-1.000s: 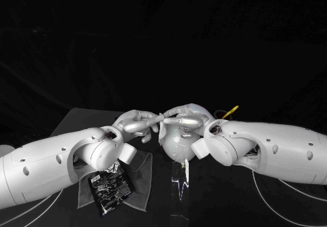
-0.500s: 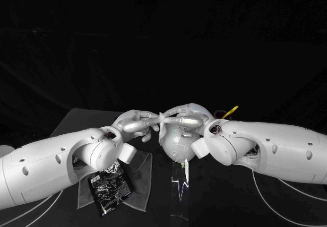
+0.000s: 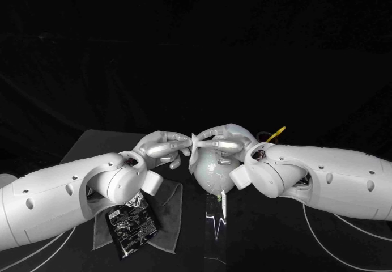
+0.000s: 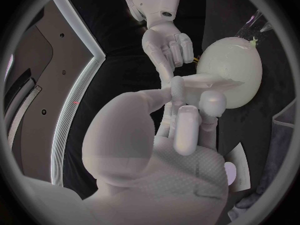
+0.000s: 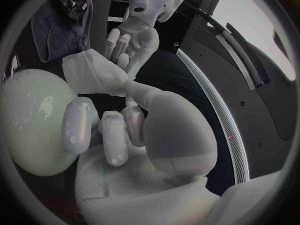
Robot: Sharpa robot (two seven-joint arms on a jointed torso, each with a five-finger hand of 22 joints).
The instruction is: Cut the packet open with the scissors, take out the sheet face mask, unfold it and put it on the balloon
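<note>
A pale balloon (image 3: 212, 170) stands upright at the table's middle. Both hands meet just above and behind it. My left hand (image 3: 163, 147) and my right hand (image 3: 222, 140) each pinch an edge of the white sheet mask (image 3: 194, 141), a folded strip between them. In the left wrist view the left hand (image 4: 181, 120) holds the mask (image 4: 209, 82) close against the balloon (image 4: 234, 72), with the right hand (image 4: 165, 42) beyond it. In the right wrist view the right hand (image 5: 115, 130) holds the mask (image 5: 94, 75) beside the balloon (image 5: 31, 130). The black packet (image 3: 131, 224) lies under my left arm.
The packet lies on a grey cloth (image 3: 167, 215) at the table's front left. A yellow scissors handle (image 3: 276, 134) sticks up behind my right wrist. A shiny strip (image 3: 216, 221) lies on the table below the balloon.
The left hand's fingers have drawn back slightly from the right hand; the mask stays pinched between both hands. Balloon and packet have not moved.
</note>
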